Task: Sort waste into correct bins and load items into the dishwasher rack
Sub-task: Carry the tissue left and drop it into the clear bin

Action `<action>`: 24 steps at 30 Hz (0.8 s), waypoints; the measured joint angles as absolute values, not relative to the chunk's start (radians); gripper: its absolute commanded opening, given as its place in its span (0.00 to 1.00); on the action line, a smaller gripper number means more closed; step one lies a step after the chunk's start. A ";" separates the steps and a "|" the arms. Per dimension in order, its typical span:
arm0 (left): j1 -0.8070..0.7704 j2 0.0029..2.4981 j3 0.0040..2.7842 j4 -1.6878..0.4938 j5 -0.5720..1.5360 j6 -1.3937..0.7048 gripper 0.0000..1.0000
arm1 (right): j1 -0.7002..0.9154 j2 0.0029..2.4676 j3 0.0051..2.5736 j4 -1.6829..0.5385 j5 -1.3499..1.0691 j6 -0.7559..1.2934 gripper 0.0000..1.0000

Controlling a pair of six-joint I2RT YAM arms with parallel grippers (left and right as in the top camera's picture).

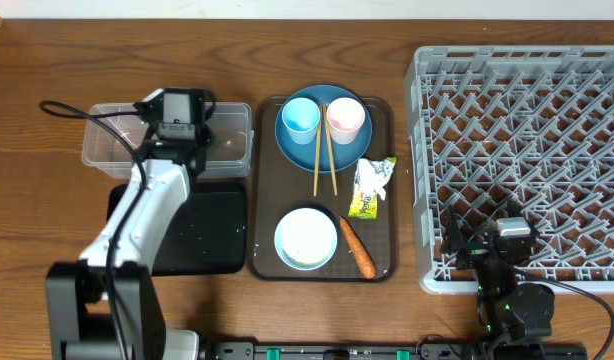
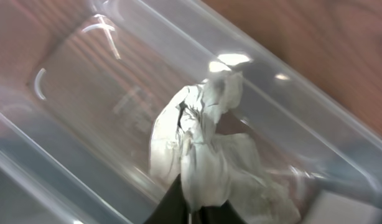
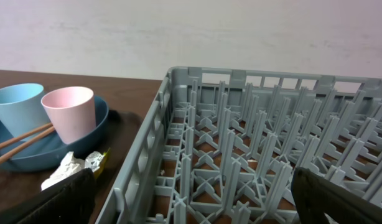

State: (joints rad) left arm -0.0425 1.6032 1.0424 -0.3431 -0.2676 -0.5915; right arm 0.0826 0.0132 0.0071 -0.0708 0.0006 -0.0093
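My left gripper (image 1: 177,112) hangs over the clear tub (image 1: 107,150), shut on the crumpled white tissue (image 2: 206,149), which dangles inside the tub (image 2: 73,81) from the left gripper (image 2: 194,208). On the blue plate (image 1: 344,155) stand the light-blue cup (image 1: 300,117) and pink cup (image 1: 345,118), with chopsticks (image 1: 324,160) between them. The white bowl (image 1: 306,238), carrot (image 1: 357,248) and yellow-green wrapper (image 1: 370,187) lie nearby. My right gripper (image 3: 191,199) stands wide open over the near-left corner of the dishwasher rack (image 3: 241,137), holding nothing.
The dark-brown serving tray (image 1: 267,200) carries the plate, bowl, carrot and wrapper between the bins and the rack (image 1: 527,150). The shallow black tray (image 1: 212,235) lies in front of the clear tub, partly under my left arm.
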 measured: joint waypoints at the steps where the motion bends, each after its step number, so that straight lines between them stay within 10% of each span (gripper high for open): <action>1: -0.030 1.614 1.042 -0.338 -0.268 -0.589 0.47 | 0.083 0.013 0.007 -0.071 0.000 -0.009 0.99; 5: 0.005 1.620 1.042 -0.308 -0.268 -0.583 0.65 | 0.083 0.013 0.007 -0.071 0.000 -0.009 0.99; 24: -0.271 1.281 1.098 -0.688 0.213 -0.551 0.60 | 0.083 0.013 0.007 -0.071 0.000 -0.009 0.99</action>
State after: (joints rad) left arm -0.2710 1.2812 1.0985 -0.6880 0.2131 -0.5510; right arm 0.0826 0.0128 0.0071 -0.0708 0.0002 -0.0093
